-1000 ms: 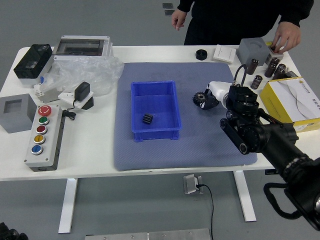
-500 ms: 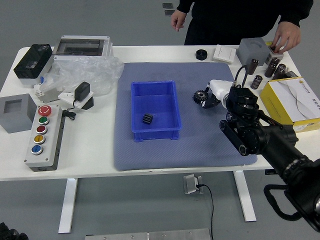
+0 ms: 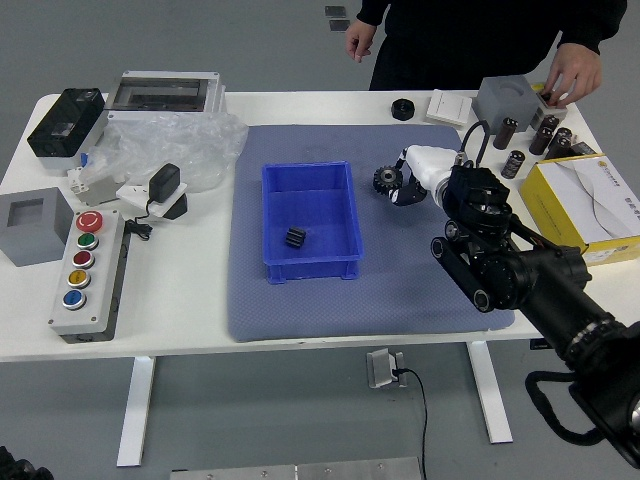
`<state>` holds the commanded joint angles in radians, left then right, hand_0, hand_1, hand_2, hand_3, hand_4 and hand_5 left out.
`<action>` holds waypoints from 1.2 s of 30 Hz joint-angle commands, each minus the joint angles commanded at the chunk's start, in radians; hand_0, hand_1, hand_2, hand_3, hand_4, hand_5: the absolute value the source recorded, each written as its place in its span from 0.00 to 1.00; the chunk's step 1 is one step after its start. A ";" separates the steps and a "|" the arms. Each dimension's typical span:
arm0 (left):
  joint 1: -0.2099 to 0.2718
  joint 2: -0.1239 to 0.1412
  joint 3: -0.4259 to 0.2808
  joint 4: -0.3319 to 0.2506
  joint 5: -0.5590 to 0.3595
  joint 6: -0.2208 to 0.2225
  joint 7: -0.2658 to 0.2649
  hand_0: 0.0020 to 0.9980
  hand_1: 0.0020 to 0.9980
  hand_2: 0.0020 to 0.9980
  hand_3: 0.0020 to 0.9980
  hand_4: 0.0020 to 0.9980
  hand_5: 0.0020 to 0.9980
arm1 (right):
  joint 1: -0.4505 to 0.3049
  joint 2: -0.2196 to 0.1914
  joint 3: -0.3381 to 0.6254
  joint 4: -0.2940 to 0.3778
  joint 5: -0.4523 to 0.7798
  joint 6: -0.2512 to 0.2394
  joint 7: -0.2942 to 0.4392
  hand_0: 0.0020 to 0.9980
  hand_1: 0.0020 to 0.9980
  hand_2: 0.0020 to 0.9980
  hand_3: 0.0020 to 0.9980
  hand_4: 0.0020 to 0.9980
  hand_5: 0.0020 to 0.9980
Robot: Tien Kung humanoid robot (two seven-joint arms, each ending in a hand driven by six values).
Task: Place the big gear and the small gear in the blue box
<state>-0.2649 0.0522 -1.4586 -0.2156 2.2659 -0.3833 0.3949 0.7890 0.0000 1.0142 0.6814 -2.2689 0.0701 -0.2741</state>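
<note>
gear [image 3: 387, 180] between right hand's [image 3: 430, 168] fingertips [image 3: 408, 193]

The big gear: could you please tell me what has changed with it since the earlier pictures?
The right hand has carried the big gear slightly toward the far side and left, still gripping it. The small gear stays in the blue box.

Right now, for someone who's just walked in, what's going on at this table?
The right robot hand holds the big gear at its fingertips, just to the right of the blue box and not yet in it. The small gear already lies inside the box. Of the left arm, only a bit shows at the picture's lower left corner. Across the table stands a person, one hand at a small box at the far right, the other hanging beyond the table's edge.
</note>
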 joint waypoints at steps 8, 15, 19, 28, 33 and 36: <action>0.002 0.001 0.003 0.001 -0.008 0.003 0.000 0.87 0.84 0.84 0.89 0.77 0.76 | -0.005 -0.019 0.026 0.034 0.000 0.003 -0.003 0.42 0.38 0.42 0.59 0.46 0.24; 0.003 0.003 0.003 0.001 -0.013 0.005 0.000 0.87 0.84 0.84 0.89 0.77 0.76 | -0.008 -0.045 0.036 0.071 0.000 0.009 -0.006 0.43 0.38 0.41 0.60 0.45 0.25; 0.003 0.004 0.001 0.001 -0.014 0.006 0.001 0.87 0.84 0.84 0.89 0.77 0.76 | -0.011 -0.062 0.035 0.108 0.000 0.014 -0.010 0.43 0.38 0.41 0.59 0.44 0.25; 0.004 0.008 -0.001 0.001 -0.018 0.007 0.001 0.87 0.84 0.84 0.89 0.76 0.76 | -0.033 -0.094 0.019 0.228 0.000 0.031 -0.023 0.43 0.38 0.41 0.59 0.44 0.26; 0.004 0.011 0.000 0.002 -0.023 0.009 0.001 0.87 0.84 0.84 0.89 0.76 0.76 | -0.056 -0.109 0.011 0.293 0.000 0.044 -0.033 0.44 0.38 0.41 0.59 0.44 0.26; 0.004 0.013 0.000 0.002 -0.024 0.010 0.001 0.87 0.84 0.84 0.89 0.76 0.76 | -0.071 -0.116 0.009 0.333 0.000 0.050 -0.040 0.44 0.38 0.41 0.59 0.43 0.26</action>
<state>-0.2606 0.0655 -1.4585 -0.2135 2.2421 -0.3731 0.3960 0.7182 -0.1160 1.0227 1.0140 -2.2689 0.1198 -0.3136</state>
